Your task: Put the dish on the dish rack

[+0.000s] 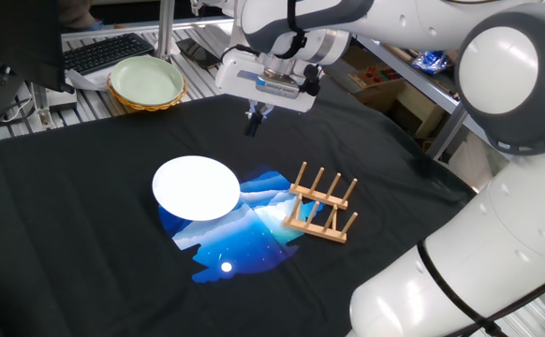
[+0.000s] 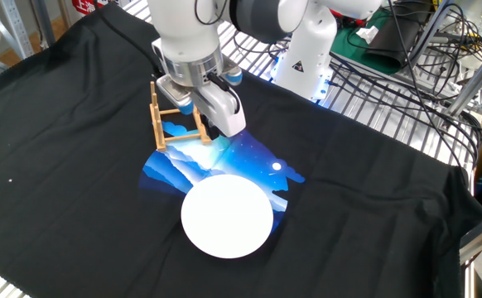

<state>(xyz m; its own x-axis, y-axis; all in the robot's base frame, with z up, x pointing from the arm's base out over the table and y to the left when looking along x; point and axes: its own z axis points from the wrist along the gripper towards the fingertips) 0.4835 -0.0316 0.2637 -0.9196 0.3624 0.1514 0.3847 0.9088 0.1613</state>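
Item: my claw (image 1: 255, 120). It is hanging in the air above the black cloth (image 1: 85, 243), holding nothing; its two fingers are sitting close together, nearly touching (whether they are fully closed, I cannot tell).

Item: the plate (image 1: 197, 187), white and round. It is lying flat on the cloth, overlapping the edge of a blue printed patch (image 1: 244, 234), at about seven o'clock from my claw in the one fixed view and well apart from it.

Item: the wooden rack (image 1: 321, 203). It is standing upright on the cloth at about three o'clock from the plate, near it but not touching, its pegs pointing up and nothing resting in them.

Item: a pale green bowl (image 1: 147, 82). It is sitting at the far edge of the table, at about eleven o'clock from the plate.
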